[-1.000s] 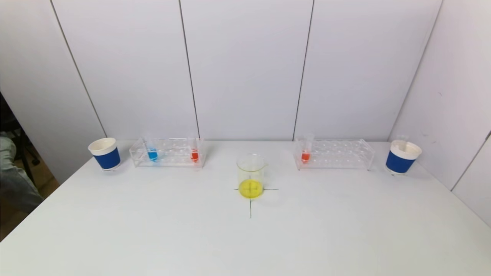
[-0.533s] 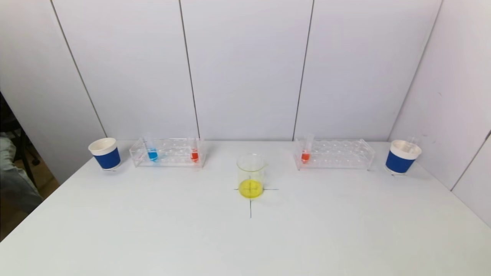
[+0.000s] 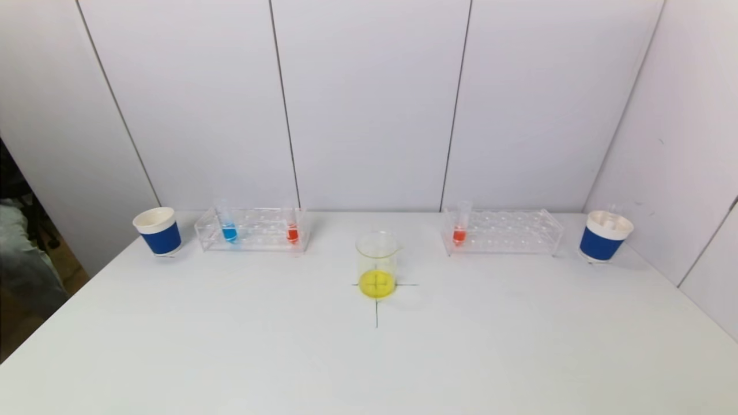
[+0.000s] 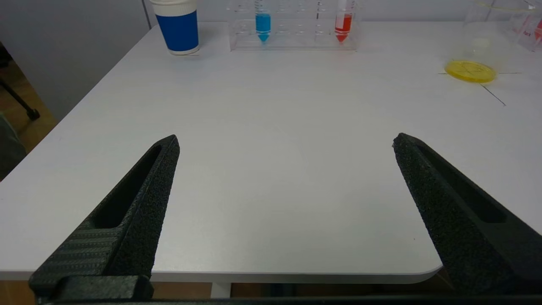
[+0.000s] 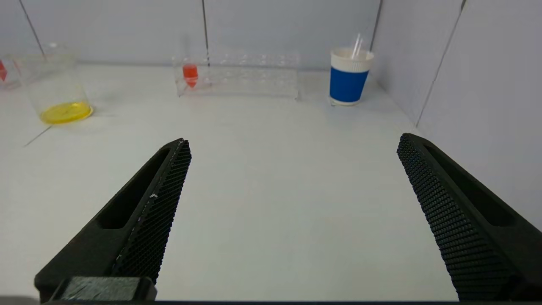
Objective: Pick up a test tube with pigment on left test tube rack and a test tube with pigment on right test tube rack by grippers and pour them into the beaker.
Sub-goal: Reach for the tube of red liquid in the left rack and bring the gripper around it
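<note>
At the middle of the white table (image 3: 230, 346), on an inked cross, stands the beaker (image 3: 377, 264), clear glass, with a shallow yellow layer at its bottom. Left test tube rack (image 3: 252, 229), clear plastic, sits near the back wall; it holds a blue-pigment tube (image 3: 229, 225) toward its outer end and a red-pigment tube (image 3: 292, 227) at the end nearer the beaker, both upright. Right test tube rack (image 3: 503, 231) sits opposite, also near the wall, holding one orange-red tube (image 3: 460, 226) at its beaker-side end. A blue-sleeved paper cup (image 3: 157, 230) stands just beyond the left rack's outer end; a second blue-sleeved cup (image 3: 603, 236) beyond the right rack, with a clear empty tube leaning inside it.

Neither arm shows in the head view. Left gripper (image 4: 286, 142) hangs over the table's near edge, jaws spread wide, nothing between them, well apart from its rack. Right gripper (image 5: 294, 142) likewise: jaws wide apart, empty, over bare tabletop, far from the racks.
</note>
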